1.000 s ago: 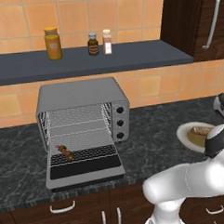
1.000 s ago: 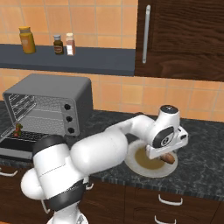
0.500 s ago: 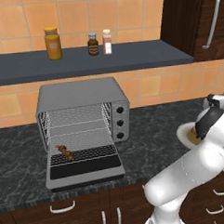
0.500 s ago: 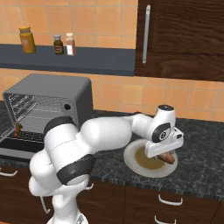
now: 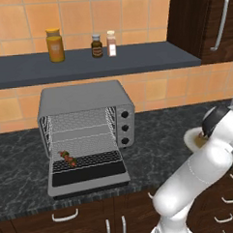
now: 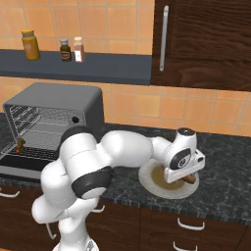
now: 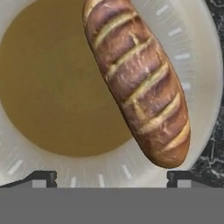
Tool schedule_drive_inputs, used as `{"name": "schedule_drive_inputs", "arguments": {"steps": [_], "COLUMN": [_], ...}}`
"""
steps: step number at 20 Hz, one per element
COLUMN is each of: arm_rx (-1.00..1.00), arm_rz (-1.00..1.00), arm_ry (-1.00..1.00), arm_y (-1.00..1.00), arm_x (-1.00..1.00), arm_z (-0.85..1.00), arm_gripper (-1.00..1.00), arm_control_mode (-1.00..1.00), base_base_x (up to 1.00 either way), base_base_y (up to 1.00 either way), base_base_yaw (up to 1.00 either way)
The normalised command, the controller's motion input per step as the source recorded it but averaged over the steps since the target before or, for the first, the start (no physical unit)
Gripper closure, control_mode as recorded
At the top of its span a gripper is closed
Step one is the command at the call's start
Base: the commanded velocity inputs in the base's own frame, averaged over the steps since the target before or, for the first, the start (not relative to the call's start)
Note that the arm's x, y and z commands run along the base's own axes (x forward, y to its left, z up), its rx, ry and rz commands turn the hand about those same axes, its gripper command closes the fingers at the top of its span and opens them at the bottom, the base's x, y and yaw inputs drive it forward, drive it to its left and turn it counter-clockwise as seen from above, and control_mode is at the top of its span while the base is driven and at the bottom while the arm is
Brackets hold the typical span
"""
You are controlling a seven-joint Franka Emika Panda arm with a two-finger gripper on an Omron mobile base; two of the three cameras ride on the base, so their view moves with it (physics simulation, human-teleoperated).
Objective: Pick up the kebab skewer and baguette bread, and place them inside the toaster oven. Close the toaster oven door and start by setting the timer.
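The pincer (image 7: 111,177) stands wide open just above the baguette bread (image 7: 139,78) and holds nothing. The bread lies across a round plate (image 7: 199,65) on the dark counter (image 6: 225,196). Farther left, the kebab skewer (image 5: 68,157) rests at the toaster oven's open front, on the rack over the lowered toaster oven door (image 5: 87,175).

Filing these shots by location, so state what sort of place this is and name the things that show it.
A kitchen, computer-rendered: a toaster oven stands open on a dark stone counter against orange wall tiles, spice jars line a shelf, and a baguette bread lies on a plate.
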Motion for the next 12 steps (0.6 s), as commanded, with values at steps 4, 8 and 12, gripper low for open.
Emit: {"name": "schedule_drive_inputs", "arguments": {"steps": [4, 8, 12], "arm_rx": [0.00, 0.00, 0.00], "arm_rz": [0.00, 0.00, 0.00], "arm_ry": [0.00, 0.00, 0.00], "arm_y": [-0.20, -0.28, -0.34], "arm_x": [0.34, 0.32, 0.24], "arm_z": [-0.21, -0.13, 0.00], "arm_gripper": [-1.00, -1.00, -1.00], "arm_control_mode": [-1.00, -1.00, -1.00], "base_base_x": [0.00, 0.00, 0.00], "base_base_y": [0.00, 0.00, 0.00], "base_base_yaw": [0.00, 0.00, 0.00]}}
